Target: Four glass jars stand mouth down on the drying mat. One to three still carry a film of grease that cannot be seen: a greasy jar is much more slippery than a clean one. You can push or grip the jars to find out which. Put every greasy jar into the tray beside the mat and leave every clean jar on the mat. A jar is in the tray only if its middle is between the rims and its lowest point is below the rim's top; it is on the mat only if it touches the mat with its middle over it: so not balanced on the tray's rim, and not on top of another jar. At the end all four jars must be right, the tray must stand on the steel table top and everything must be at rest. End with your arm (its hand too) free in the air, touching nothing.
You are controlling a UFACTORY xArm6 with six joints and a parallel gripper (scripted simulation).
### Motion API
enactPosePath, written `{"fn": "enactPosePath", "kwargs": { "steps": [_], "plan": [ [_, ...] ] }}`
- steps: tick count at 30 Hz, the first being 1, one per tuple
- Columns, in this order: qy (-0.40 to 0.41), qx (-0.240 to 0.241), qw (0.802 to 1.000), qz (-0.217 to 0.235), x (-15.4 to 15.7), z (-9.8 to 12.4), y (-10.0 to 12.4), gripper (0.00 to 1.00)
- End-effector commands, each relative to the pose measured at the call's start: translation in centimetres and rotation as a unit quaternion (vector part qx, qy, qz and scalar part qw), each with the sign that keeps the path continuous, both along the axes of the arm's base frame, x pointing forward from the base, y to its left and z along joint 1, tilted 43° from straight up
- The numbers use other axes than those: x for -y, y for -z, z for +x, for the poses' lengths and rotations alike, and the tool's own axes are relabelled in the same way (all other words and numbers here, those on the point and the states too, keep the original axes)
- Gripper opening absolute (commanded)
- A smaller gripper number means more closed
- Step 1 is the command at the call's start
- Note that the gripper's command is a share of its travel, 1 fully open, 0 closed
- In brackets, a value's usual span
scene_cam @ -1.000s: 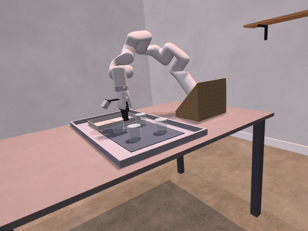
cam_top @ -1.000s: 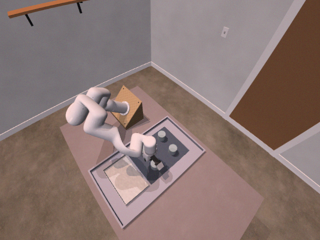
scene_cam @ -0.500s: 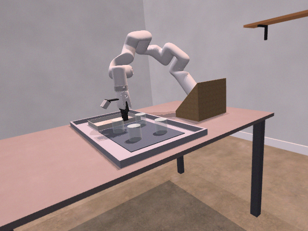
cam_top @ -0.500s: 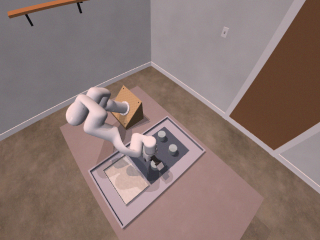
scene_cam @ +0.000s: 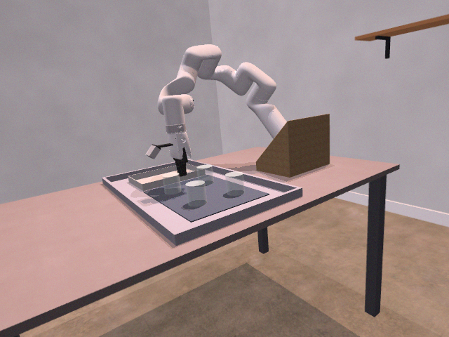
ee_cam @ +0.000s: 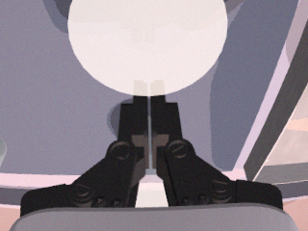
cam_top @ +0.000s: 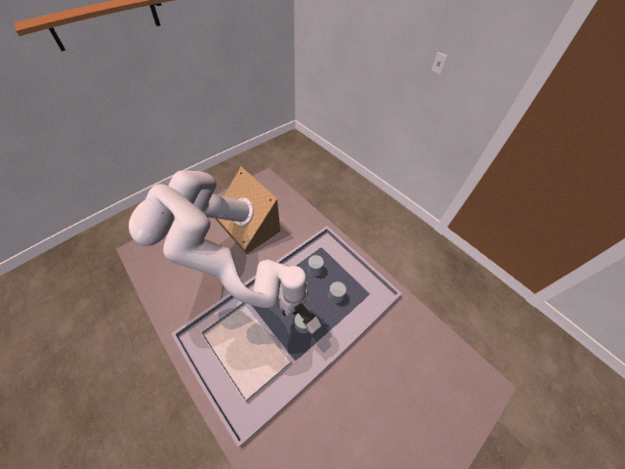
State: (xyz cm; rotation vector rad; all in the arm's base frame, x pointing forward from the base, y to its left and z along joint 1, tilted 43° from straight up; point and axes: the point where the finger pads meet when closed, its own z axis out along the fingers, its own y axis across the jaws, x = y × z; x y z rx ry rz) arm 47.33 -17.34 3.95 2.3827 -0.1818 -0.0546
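Counter [cam_top: 403, 373] [scene_cam: 90, 250]: pinkish top, dark edge, dark square-section legs as seen in the exterior view; shadows fall across its top. Floor [cam_top: 65, 343] [scene_cam: 308, 261]: mottled brown, extending beneath and around the counter, with a darker shadowed area below it. Walls: grey, faintly mottled, meeting in a corner beyond the counter; pale baseboard [cam_top: 368, 169] [scene_cam: 417, 213] along their foot. Wooden shelf [cam_top: 96, 15] [scene_cam: 405, 27]: wall-mounted above counter level, on black brackets. Brown door panel [cam_top: 545, 187]: pale surround, set in the wall beside the counter; light switch [cam_top: 438, 63] on that same wall

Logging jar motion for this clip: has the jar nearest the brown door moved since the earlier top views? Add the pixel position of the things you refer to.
No; that jar [cam_top: 337, 291] keeps its place relative to the dark mat's [cam_top: 354, 296] corner.
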Motion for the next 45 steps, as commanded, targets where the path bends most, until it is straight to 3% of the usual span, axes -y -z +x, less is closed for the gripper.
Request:
{"fn": "enactPosePath", "kwargs": {
  "steps": [1,45],
  "plan": [
    [-0.001,0.002,1.000,0.000,-0.09,0.20,-0.15,0.00],
    [-0.001,0.002,1.000,0.000,-0.29,0.74,-0.46,0.00]
  ]
}}
